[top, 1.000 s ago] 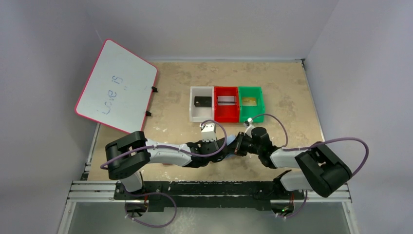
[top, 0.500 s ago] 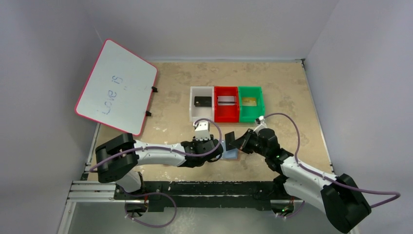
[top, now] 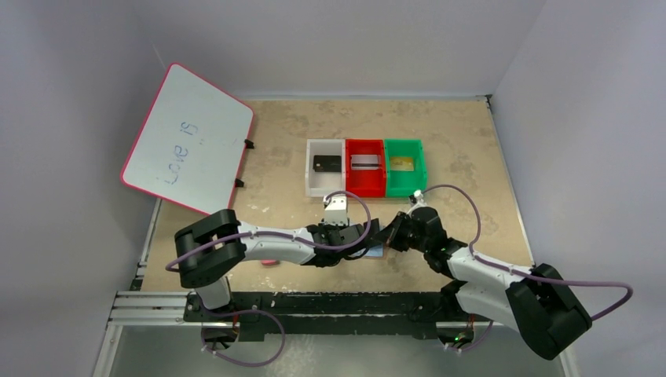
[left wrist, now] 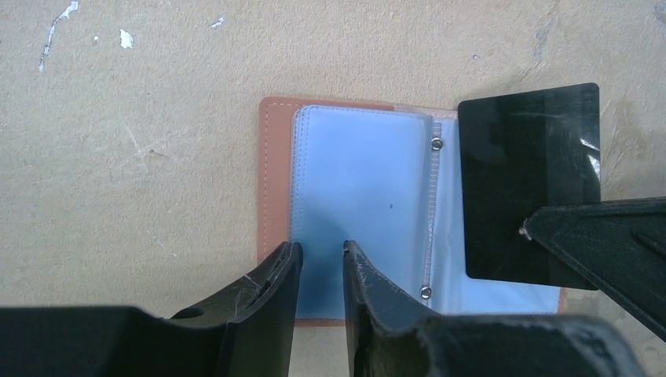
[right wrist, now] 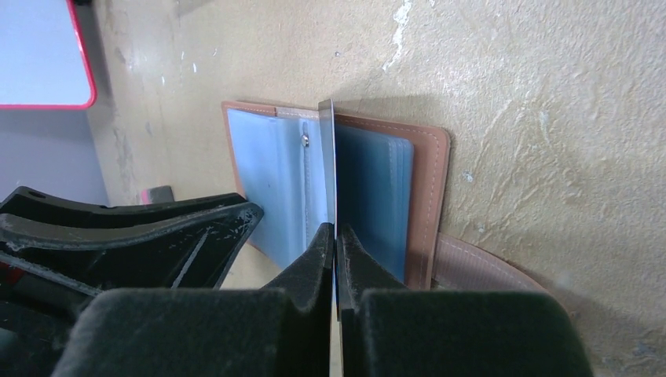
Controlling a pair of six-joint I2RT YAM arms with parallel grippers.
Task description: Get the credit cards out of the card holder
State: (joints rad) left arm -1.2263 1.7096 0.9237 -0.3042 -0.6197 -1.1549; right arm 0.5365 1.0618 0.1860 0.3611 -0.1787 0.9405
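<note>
**Black card pinched by one edge above the open holder**

The card holder [left wrist: 275,181] lies open and flat on the table [left wrist: 141,118], near its front edge and between the two arms. Its pale blue clear sleeves [left wrist: 361,181] face up, and its snap tab [right wrist: 479,267] is splayed out to one side. The right gripper [right wrist: 335,232] is closed on a black credit card [left wrist: 526,165]. It holds the card by one edge, just above the holder's right-hand page. The card appears free of the sleeves, though the frames do not settle whether a corner is caught.

The left gripper [left wrist: 320,271] hangs over the near edge of the left-hand page. Its jaws are a narrow gap apart with nothing between them. I cannot tell whether its fingertips [left wrist: 287,271] press the sleeve.

The card looks light, thin and stiff, with a glossy face. It probably slides easily between pads and could pivot in an edge grip, so a hold deeper across its flat faces seems safer than one at a corner. The sleeves look soft and floppy, and likely cling to plastic. The light leather holder may lift with a pull, so it is best pinned by a cover or page.

Three cards already lie in the white bin [top: 310,177], red bin [top: 365,187] and green bin [top: 404,188] further back.
</note>
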